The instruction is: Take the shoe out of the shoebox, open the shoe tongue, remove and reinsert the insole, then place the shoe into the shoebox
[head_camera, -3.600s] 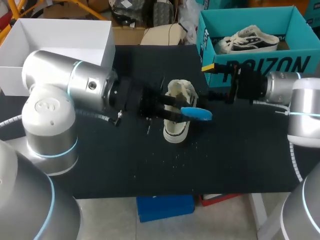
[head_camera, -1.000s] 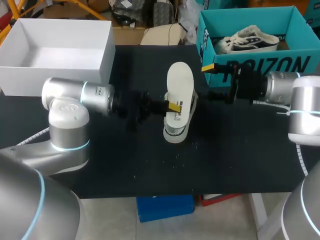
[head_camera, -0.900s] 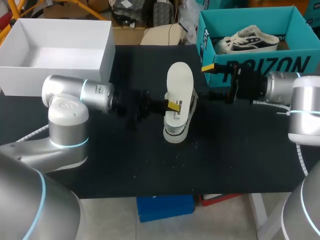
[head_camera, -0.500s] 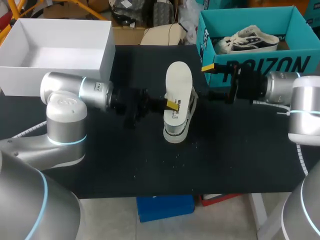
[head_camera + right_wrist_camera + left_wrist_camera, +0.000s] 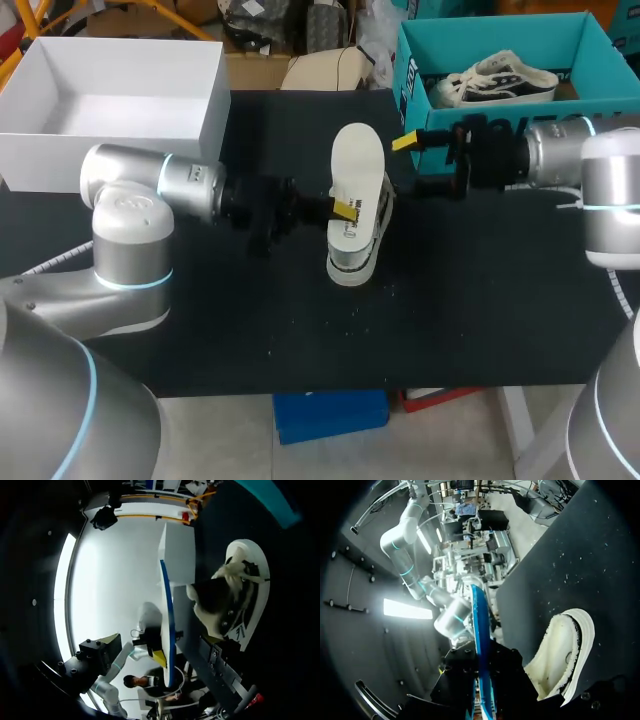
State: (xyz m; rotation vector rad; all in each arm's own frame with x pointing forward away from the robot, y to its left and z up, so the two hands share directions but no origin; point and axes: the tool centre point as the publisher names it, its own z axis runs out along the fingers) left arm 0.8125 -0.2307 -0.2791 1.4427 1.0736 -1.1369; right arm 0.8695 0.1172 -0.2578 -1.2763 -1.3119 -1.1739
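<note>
A white sneaker stands on the black table in the middle. Over it is the insole, pale side up and blue underneath, and my left gripper is shut on its left edge. In the left wrist view the insole shows edge-on as a blue strip between the fingers, with the sneaker beside and below them. My right gripper stands open just right of the insole and holds nothing. The right wrist view shows the insole edge-on ahead, next to the sneaker.
The teal shoebox stands at the back right with a second sneaker inside. An open white box stands at the back left. Small white crumbs lie on the table in front of the shoe.
The insole, blue side up earlier, now lies pale side up over the shoe. In the last half second my right gripper shifted slightly left towards it. The left arm kept still.
</note>
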